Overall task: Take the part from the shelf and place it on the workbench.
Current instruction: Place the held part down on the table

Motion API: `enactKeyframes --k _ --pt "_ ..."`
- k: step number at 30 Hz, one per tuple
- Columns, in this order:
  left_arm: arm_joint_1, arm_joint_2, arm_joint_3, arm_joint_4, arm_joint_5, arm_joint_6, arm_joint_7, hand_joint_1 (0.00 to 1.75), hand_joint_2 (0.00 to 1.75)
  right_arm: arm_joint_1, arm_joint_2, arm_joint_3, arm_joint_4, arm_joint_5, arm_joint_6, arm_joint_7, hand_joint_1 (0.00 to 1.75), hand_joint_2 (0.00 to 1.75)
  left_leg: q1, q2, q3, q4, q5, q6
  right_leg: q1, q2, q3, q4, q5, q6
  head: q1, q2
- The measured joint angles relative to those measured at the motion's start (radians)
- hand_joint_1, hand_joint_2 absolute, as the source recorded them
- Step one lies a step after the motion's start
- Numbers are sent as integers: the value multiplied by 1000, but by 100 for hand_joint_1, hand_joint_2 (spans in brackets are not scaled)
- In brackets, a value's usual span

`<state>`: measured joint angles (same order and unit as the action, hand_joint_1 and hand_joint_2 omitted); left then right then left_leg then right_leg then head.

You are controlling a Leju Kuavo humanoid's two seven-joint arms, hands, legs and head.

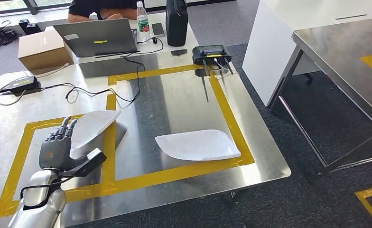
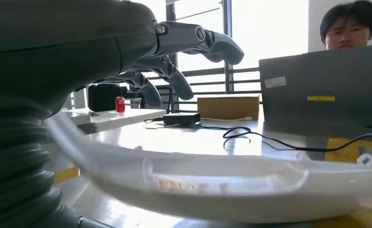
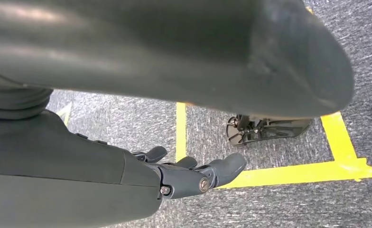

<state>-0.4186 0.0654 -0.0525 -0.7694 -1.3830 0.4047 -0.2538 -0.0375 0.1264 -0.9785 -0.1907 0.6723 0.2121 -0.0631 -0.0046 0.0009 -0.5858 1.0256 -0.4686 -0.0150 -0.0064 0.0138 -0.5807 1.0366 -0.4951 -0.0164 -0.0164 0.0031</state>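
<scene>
The robot's left hand (image 1: 58, 147) is over the near left part of the shiny metal workbench (image 1: 184, 102). A white part (image 1: 90, 126) lies against the palm of this hand. Its far end sticks out past the fingers (image 1: 66, 128), above the yellow tape (image 1: 109, 142) on the bench. In the left wrist view the fingers (image 2: 174, 76) reach out above the white part (image 2: 231, 180), a little curled and spread apart, and do not press on it there. It is hard to tell if the thumb (image 1: 90, 162) is gripping the part. A second white part (image 1: 198, 145) lies flat on the bench inside the yellow tape square, well apart from the left hand. The right hand (image 3: 193, 175) hangs over grey carpet (image 3: 269, 209) with yellow lines. Its fingers are loose and a little apart, with nothing in them. At the far end of the bench sit a laptop (image 1: 98, 38), a brown box (image 1: 44, 50), a water bottle (image 1: 143, 21) and a black device (image 1: 211, 54). A person (image 2: 348, 26) sits behind the laptop.
</scene>
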Motion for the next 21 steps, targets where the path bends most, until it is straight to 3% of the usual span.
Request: enactKeyframes --k 16,19,21 --pt "19 4 -9 5 28 7 2 0 0 2 0 -10 0 -7 0 4 0 0 0 0 0 1 -2 2 -1 0 1 -3 0 1 0 0" --pt "50 2 -9 -59 51 23 19 0 0 2 2 -18 0 -14 0 20 0 0 -1 0 8 -13 7 20 -4 0 9 -18 9 17 0 0" --pt "87 -7 -7 -162 78 34 27 0 0 2 2 -25 0 -18 0 28 0 0 6 5 25 -47 25 31 -1 -2 9 -8 -6 26 1 0"
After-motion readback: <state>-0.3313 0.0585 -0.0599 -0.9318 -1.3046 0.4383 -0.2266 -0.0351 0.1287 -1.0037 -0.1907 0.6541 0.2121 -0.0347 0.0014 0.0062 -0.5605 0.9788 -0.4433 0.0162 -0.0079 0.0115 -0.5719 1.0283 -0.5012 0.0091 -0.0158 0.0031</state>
